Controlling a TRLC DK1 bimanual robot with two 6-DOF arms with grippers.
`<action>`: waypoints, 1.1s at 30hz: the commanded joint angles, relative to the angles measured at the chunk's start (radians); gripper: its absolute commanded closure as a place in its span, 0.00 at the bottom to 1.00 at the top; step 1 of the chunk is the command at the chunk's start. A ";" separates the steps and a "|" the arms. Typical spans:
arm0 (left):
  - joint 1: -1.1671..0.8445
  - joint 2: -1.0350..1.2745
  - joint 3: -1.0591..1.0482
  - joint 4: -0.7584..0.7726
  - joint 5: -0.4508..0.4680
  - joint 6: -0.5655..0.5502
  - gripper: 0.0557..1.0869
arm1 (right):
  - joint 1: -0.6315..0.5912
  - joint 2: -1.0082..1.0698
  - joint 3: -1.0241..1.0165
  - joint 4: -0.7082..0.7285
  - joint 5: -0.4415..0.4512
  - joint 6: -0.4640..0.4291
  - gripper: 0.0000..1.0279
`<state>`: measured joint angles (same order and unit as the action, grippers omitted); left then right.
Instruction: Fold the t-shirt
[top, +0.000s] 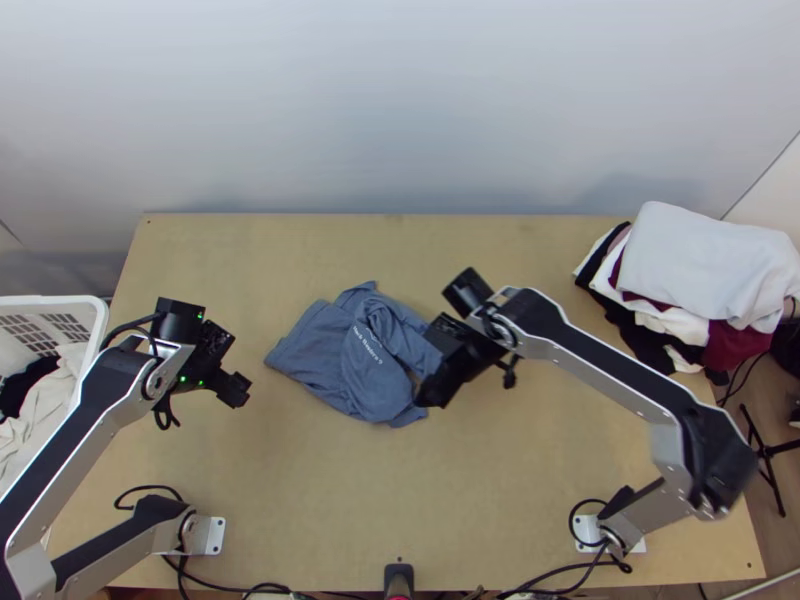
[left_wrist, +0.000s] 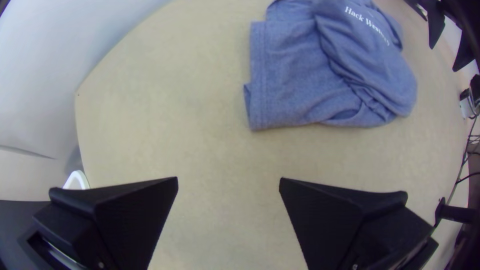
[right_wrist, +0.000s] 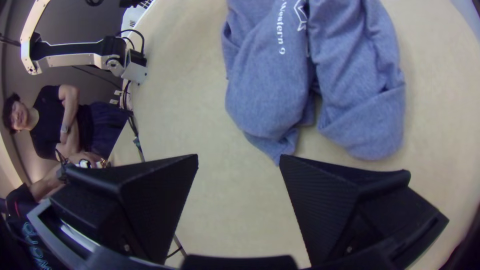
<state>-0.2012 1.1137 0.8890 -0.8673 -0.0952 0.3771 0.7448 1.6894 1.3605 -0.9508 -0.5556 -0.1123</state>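
Top view: shirt (top: 360, 355) bunched mid-desk (top: 450, 500), my left pincer (left_wrist: 228, 178) and right pincer (right_wrist: 239, 155) gaping (nothing gripped). Flattening seems in hand; next, I should grasp an edge and spread it.

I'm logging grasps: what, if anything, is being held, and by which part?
Nothing is held: the left gripper and right gripper are both open, and the t-shirt lies rumpled on the table.
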 joint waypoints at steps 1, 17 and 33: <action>0.002 -0.012 -0.045 0.014 -0.008 0.006 0.04 | 0.037 0.122 0.081 0.034 -0.027 0.008 0.27; 0.006 -0.045 -0.105 0.039 -0.035 0.013 0.04 | 0.045 0.239 0.065 0.149 0.062 0.008 0.29; 0.014 -0.043 -0.107 0.063 -0.034 0.028 0.04 | 0.076 0.231 0.029 0.225 0.203 0.013 0.50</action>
<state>-0.1886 1.0664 0.7815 -0.8120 -0.1295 0.4023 0.7921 1.9057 1.3972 -0.7681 -0.3798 -0.1013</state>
